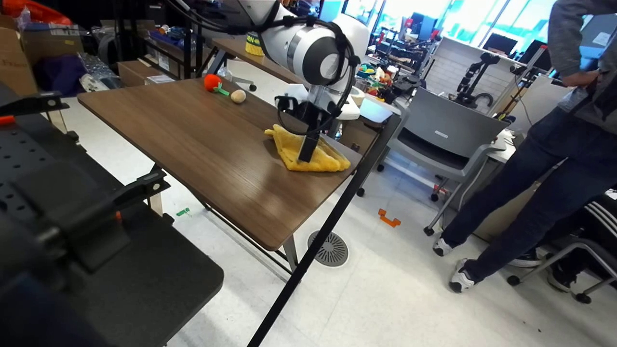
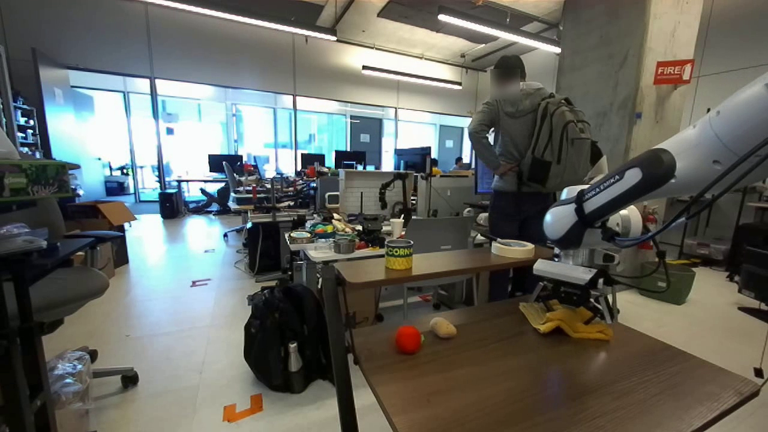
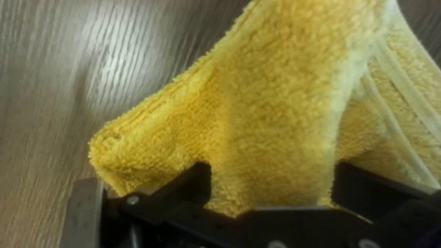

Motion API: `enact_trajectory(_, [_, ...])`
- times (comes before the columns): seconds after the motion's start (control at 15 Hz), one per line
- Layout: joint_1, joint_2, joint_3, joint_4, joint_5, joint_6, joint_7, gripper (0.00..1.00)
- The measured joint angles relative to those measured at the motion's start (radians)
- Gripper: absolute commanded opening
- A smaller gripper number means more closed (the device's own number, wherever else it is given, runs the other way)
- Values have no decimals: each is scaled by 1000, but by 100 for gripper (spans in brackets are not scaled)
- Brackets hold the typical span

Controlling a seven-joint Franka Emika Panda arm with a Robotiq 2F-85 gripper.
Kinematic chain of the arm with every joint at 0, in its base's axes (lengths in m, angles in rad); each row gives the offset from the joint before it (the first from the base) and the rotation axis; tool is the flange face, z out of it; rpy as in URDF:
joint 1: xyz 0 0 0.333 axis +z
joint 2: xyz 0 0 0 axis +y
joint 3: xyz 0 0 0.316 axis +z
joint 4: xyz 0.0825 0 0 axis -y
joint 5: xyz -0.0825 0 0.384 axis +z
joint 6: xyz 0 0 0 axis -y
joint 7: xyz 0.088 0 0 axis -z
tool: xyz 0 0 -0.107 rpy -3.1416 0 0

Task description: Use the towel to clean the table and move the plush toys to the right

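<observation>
The towel is yellow, the table streaky brown, the round toy red and green, the egg-shaped toy tan

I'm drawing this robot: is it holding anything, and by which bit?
Nothing is held: the pincer stands wide open at the yellow towel.

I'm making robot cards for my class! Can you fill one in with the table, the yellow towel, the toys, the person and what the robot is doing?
Table: dark brown, wood-grain top
Yellow towel: rumpled, near one table corner
End effector: open, pointing down, part of the towel between its jaws
Red toy with green stem: on the table, away from the towel
Tan potato-shaped toy: beside the red toy
Can labelled CORN: on a separate brown tabletop
Person: standing in the background
Hard to tell: whether the jaws touch the towel
</observation>
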Motion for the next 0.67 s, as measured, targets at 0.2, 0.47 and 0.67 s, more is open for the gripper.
enact_trajectory(0.2, [13,14,75,65,-13,-116,-81,100])
enact_trajectory(0.47, [85,15,105,100,-81,-266,-145,100])
enact_trajectory(0.67, [97,14,104,101,-84,-274,-140,100])
